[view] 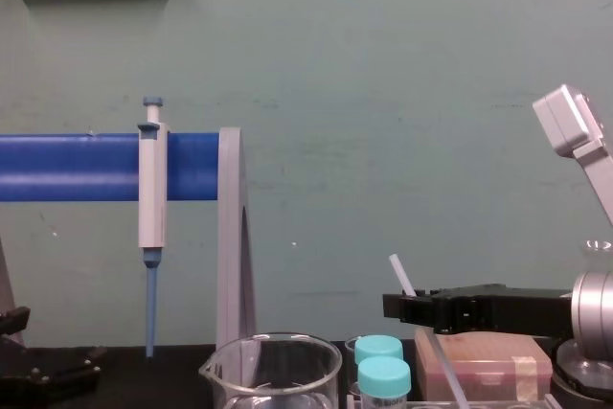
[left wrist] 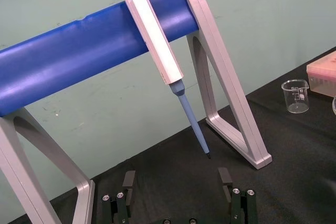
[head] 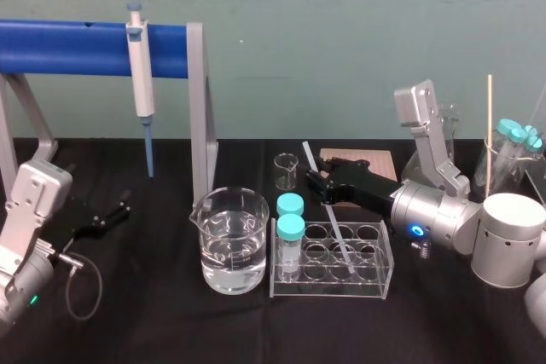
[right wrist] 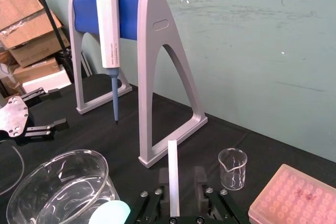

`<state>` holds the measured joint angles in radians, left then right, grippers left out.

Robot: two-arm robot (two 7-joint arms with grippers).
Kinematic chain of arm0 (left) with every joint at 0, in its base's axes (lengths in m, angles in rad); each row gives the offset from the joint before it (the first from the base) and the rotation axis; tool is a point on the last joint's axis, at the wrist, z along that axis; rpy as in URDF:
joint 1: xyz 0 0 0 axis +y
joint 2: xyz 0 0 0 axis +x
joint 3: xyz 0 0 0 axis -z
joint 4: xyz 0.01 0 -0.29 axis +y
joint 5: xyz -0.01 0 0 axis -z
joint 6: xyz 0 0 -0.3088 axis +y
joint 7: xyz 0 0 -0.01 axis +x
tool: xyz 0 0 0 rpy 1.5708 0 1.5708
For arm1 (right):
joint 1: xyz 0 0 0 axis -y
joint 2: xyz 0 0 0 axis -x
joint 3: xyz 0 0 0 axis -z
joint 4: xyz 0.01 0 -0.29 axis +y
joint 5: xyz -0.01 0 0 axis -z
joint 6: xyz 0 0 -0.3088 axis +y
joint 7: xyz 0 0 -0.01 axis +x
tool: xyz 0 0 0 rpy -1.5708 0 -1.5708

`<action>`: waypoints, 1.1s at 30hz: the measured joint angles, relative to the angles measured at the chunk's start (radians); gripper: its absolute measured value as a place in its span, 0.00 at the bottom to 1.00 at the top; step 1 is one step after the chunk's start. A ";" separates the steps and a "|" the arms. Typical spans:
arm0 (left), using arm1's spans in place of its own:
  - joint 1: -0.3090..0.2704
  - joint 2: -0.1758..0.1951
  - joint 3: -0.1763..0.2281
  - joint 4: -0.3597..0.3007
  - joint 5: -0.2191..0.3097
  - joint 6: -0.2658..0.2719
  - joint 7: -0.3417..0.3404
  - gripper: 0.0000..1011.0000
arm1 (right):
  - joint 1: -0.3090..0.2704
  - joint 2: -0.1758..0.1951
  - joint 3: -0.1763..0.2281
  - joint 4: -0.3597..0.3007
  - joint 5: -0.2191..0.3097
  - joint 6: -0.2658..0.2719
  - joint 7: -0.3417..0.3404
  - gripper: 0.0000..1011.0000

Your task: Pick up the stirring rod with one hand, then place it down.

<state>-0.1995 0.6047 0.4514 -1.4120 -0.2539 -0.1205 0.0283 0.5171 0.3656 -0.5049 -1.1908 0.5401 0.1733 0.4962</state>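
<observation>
Water beaker (head: 229, 249) sits nearest, front-centre on the surface (head: 153, 321), with the rack (head: 375, 286) just right of it.

Risks, my read:
- **Levering the rack:** the stirring rod (head: 339, 240) has its lower end down in a near-row rack cell. A sideways pull levers the rack, maybe into the beaker, or rattles the two capped tubes (head: 291, 236) at its left end. Pull along the rod's axis instead.
- **Slip:** the right pincer (head: 316, 182) sits narrow around the rod's upper part, above the rack's far edge. Can't tell if it actually clamps.
- **Knock:** small beaker (head: 286, 171) is just left of that pincer's tip.

Left pincer (head: 118, 212) idle at left, spread wide.

Rod axis is steeply tilted. Top end points up, far and left. Bottom end points down, near and right.
</observation>
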 joint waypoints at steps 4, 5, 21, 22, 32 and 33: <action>0.000 0.000 0.000 0.000 0.000 0.000 0.000 0.99 | 0.000 0.000 0.000 0.000 0.000 0.000 0.000 0.20; 0.000 0.000 0.000 0.000 0.000 0.000 0.000 0.99 | 0.000 0.000 0.000 0.000 0.000 0.000 0.000 0.16; 0.000 0.000 0.000 0.000 0.000 0.000 0.000 0.99 | -0.019 -0.005 0.018 -0.018 0.008 -0.030 0.006 0.07; 0.000 0.000 0.000 0.000 0.000 0.000 0.000 0.99 | -0.022 -0.006 0.021 -0.021 0.009 -0.036 0.006 0.07; 0.000 0.000 0.000 0.000 0.000 0.000 0.000 0.99 | -0.082 -0.001 0.051 -0.077 -0.012 -0.183 0.010 0.07; 0.000 0.000 0.000 0.000 0.000 0.000 0.000 0.99 | -0.095 0.001 0.059 -0.088 -0.017 -0.211 0.009 0.07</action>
<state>-0.1995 0.6046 0.4514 -1.4120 -0.2539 -0.1205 0.0283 0.4219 0.3664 -0.4455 -1.2791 0.5227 -0.0375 0.5053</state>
